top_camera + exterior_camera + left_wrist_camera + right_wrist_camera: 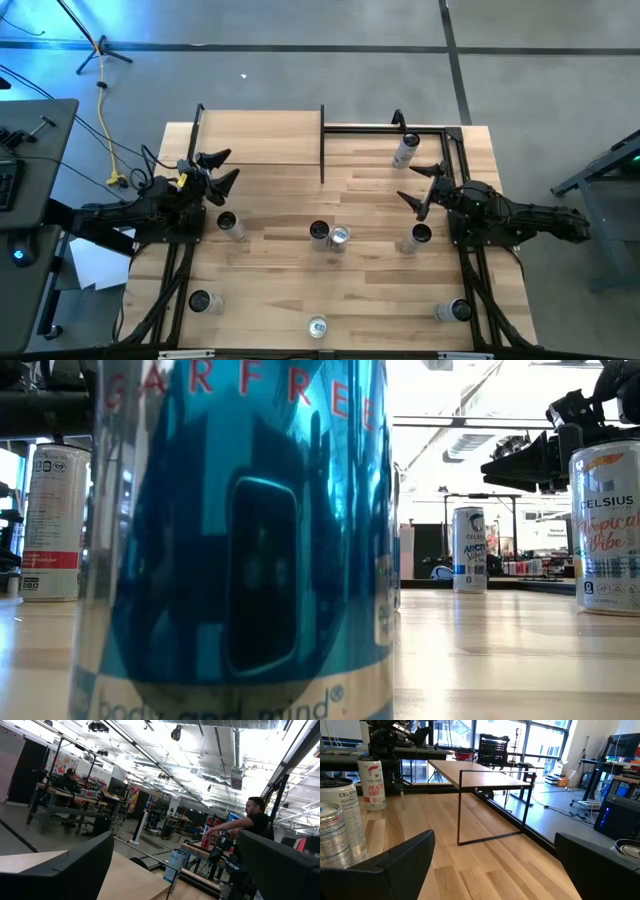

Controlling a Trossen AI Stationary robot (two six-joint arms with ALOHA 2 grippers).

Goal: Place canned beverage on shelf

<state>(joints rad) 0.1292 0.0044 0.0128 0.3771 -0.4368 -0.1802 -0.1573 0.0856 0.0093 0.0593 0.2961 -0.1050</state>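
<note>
Tabletop (300, 290) is light wood in striped planks, mixed pale and tan. Shelf (475, 774) board is plain pale wood, no stripes, on thin black posts. Both arms are black; the left gripper (222, 172) has a yellow bit just behind it. Nearest can (240, 540) in the low view is glossy blue with red lettering and a cream band at the base. Can at the right edge (607, 525) is white with orange-pink script. Far can (469, 549) is white and blue. Peach can (372, 785) is white with red lettering. Floor (300, 80) is grey with dark lines; yellow cable (108, 140) lies on it.
</note>
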